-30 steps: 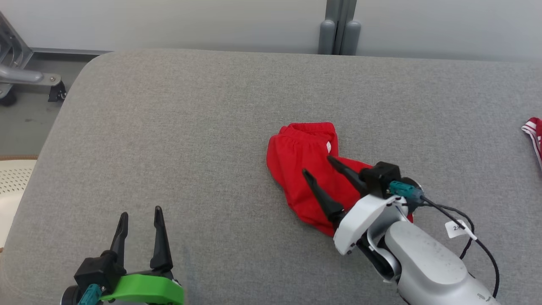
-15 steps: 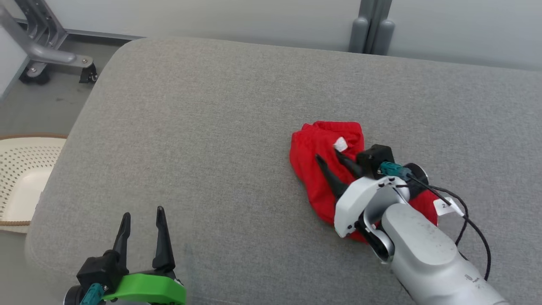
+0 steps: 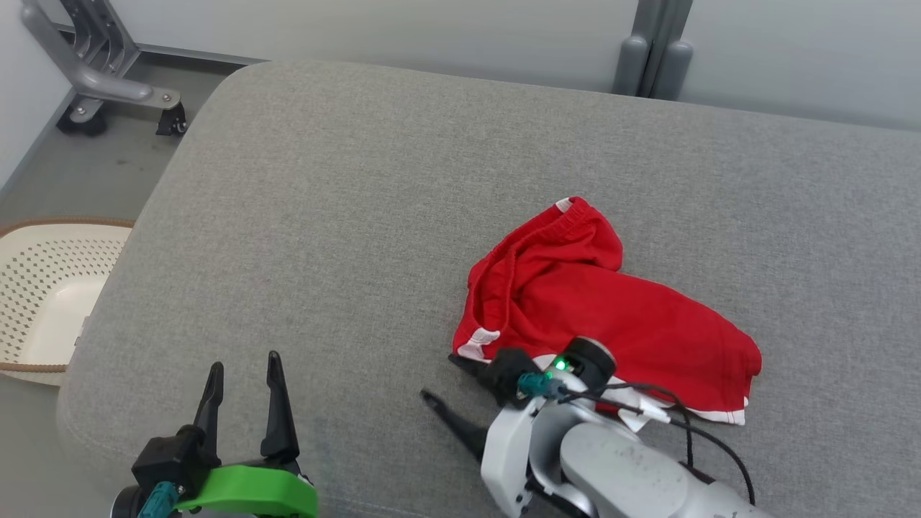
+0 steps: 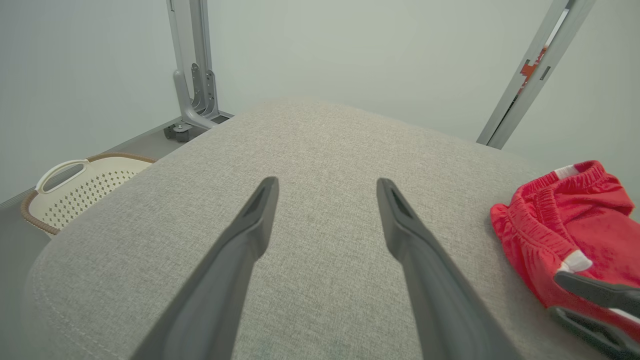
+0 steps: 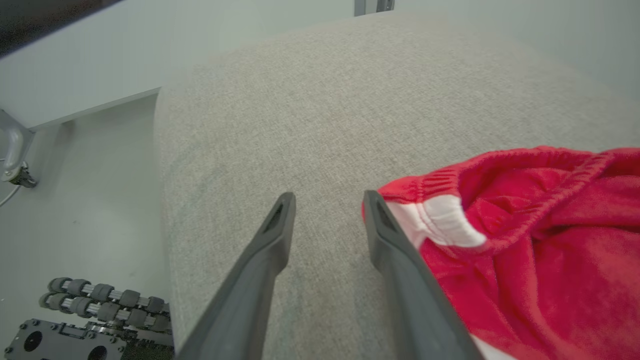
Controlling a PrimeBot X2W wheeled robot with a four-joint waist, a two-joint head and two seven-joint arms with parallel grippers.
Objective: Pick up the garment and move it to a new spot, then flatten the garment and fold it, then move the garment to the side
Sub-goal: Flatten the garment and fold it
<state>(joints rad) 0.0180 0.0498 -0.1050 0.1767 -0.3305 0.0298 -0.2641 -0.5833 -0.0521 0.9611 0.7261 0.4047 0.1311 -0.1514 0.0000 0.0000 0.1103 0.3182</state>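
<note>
Spreading across the head view, the grey cushion [image 3: 345,180] carries the rumpled red shorts [image 3: 575,302] right of centre. A basket [image 3: 43,288] sits on the floor off the cushion's rounded left edge. The right wrist view adds a roller rack [image 5: 100,300] on the floor. Bare fabric lies wide left of and beyond the shorts. The left gripper [image 3: 242,362] hovers spread and empty near the front edge. The right gripper [image 3: 439,375], fingers apart, grips nothing, one finger just beside the shorts' white-striped corner.
</note>
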